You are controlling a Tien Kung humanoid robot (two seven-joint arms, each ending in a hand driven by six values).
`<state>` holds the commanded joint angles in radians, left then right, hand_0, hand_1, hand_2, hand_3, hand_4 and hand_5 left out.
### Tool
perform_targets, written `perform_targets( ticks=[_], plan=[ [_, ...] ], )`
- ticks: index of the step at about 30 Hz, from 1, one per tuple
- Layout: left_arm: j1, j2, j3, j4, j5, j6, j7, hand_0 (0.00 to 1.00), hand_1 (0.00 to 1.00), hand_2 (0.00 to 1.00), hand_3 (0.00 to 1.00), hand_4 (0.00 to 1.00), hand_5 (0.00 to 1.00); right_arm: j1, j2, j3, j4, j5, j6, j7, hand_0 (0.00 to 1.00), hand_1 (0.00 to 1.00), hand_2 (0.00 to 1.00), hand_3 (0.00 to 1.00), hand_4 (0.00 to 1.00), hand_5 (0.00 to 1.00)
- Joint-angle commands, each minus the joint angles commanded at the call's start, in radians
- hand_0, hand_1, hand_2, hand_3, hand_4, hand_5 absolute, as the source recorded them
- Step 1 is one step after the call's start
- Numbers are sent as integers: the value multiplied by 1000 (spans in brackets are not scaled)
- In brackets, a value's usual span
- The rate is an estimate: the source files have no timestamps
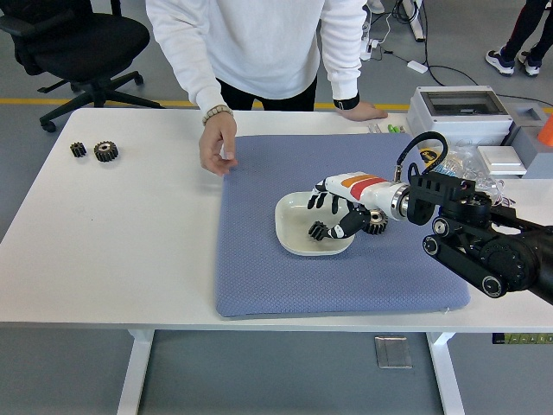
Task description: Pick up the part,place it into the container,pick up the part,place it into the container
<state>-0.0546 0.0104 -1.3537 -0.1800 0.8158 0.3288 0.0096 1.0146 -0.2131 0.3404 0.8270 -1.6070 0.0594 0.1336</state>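
On the blue mat [285,277], the right hand [337,214] hovers over the white dish [294,233], fingers loosely curled and holding a small black gear, another black gear lying just beside the dish at 3 o'clock, while at 11 o'clock a person's hand [216,147] hangs above the mat's far corner.

dish [294,238] on mat [259,268], gear [375,222] right of it.
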Motion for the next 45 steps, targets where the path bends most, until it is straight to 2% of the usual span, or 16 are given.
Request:
perform_targets(
  ticks=[3,4,9,10,11,15,16,18,23,25,28,31,39,40,45],
  plan=[
    [0,0,-1,0,2,1,1,674,644,756,645,751,641,1,-2,5,0,1,6,4,402,571,809,869,998,293],
    [0,0,-1,0,2,0,0,674,643,755,645,749,636,0,-4,10,4,-1,5,3,454,600,865,905,998,305],
    [-1,0,-2,0,-1,1,-2,674,643,755,645,749,636,0,-32,51,31,-26,8,-3,454,600,865,905,998,305],
    [-1,0,-2,0,-2,1,-2,670,642,754,642,746,634,3,-41,62,34,-36,9,-5,444,595,825,884,998,303],
    [-1,1,-2,0,-2,0,-2,670,642,754,642,746,634,6,-50,72,34,-48,11,-8,444,595,825,884,998,303],
    [-1,1,-2,0,-1,1,-2,670,642,754,642,746,634,19,-75,86,13,-94,9,-12,444,595,825,884,998,303],
    [0,2,-2,0,-1,1,-1,667,639,751,640,745,629,24,-79,81,1,-107,10,-13,450,595,797,821,998,297],
    [1,2,-2,0,0,1,-1,667,639,751,640,745,629,30,-81,65,-20,-115,11,-13,450,595,797,821,998,297],
    [2,0,-1,0,5,3,4,666,637,751,639,743,627,49,-61,-28,-124,-111,13,1,459,597,798,819,998,297],
    [2,0,1,0,3,3,3,666,637,751,639,743,627,52,-59,-51,-139,-117,13,2,459,597,798,819,998,297],
    [1,-1,0,0,4,4,3,666,638,753,639,743,625,49,-58,-89,-140,-122,4,4,457,600,793,811,998,292],
    [-2,-1,7,0,-1,5,3,666,638,753,639,743,625,35,-60,-96,-136,-138,-31,21,457,600,793,811,998,292],
    [-4,-2,11,0,-2,5,4,666,639,753,638,743,625,24,-49,-116,-168,-129,-70,32,458,603,788,808,998,290],
    [-4,-2,11,0,-1,5,5,667,639,753,638,742,624,23,-46,-116,-173,-125,-77,35,444,594,763,689,942,277],
    [-7,-1,17,0,-4,5,3,667,639,753,638,742,624,27,-31,-144,-200,-106,-104,49,444,594,763,689,942,277]
  ],
)
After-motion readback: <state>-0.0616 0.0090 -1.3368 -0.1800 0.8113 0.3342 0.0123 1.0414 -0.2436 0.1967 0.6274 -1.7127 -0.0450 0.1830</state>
